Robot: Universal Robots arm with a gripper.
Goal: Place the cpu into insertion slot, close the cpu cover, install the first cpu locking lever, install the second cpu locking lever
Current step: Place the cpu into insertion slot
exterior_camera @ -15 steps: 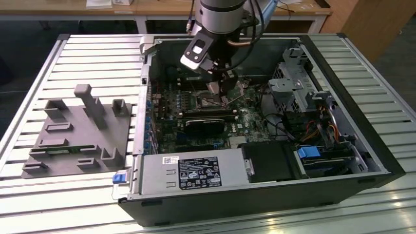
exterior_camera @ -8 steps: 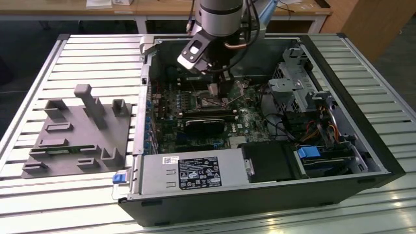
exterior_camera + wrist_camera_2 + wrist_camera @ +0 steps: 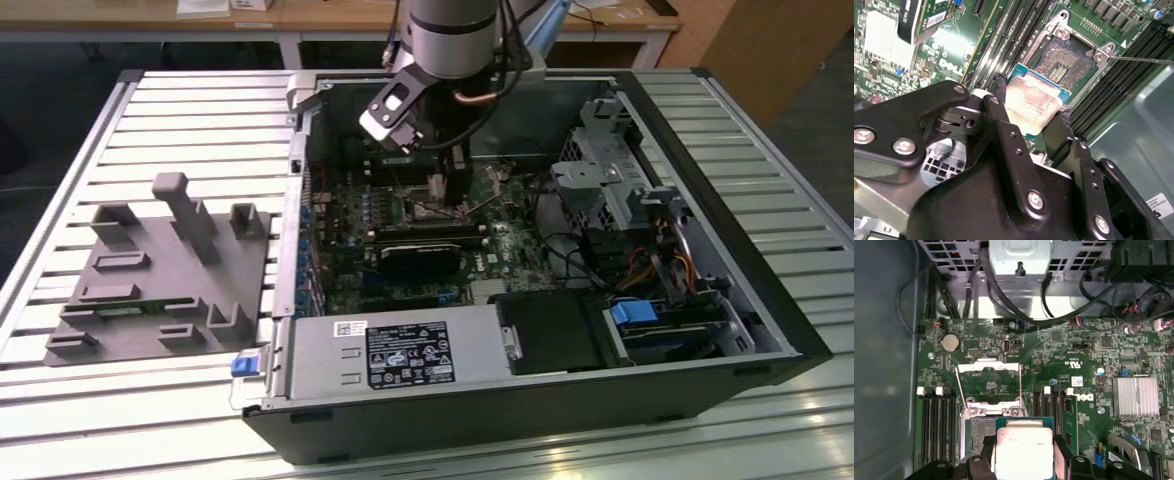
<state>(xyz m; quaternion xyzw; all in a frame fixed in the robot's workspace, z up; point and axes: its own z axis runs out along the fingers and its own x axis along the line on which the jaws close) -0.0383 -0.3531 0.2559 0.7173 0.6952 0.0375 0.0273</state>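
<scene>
The gripper [image 3: 1032,101] is clenched on the cpu [image 3: 1029,112], and its fingers [image 3: 1000,92] press on two opposite edges. The chip has its silvery top up and hangs over the insertion slot [image 3: 1066,57] on the green board [image 3: 1089,355], inside the open computer case [image 3: 781,310]. It covers only one side of the slot, and the rest of the dark centre is bare. I cannot tell if it touches the rim. The cpu cover [image 3: 988,369] is swung open and lies back beside the slot. On the slatted table [image 3: 200,110] a grey holder [image 3: 147,280] stands apart from the case.
</scene>
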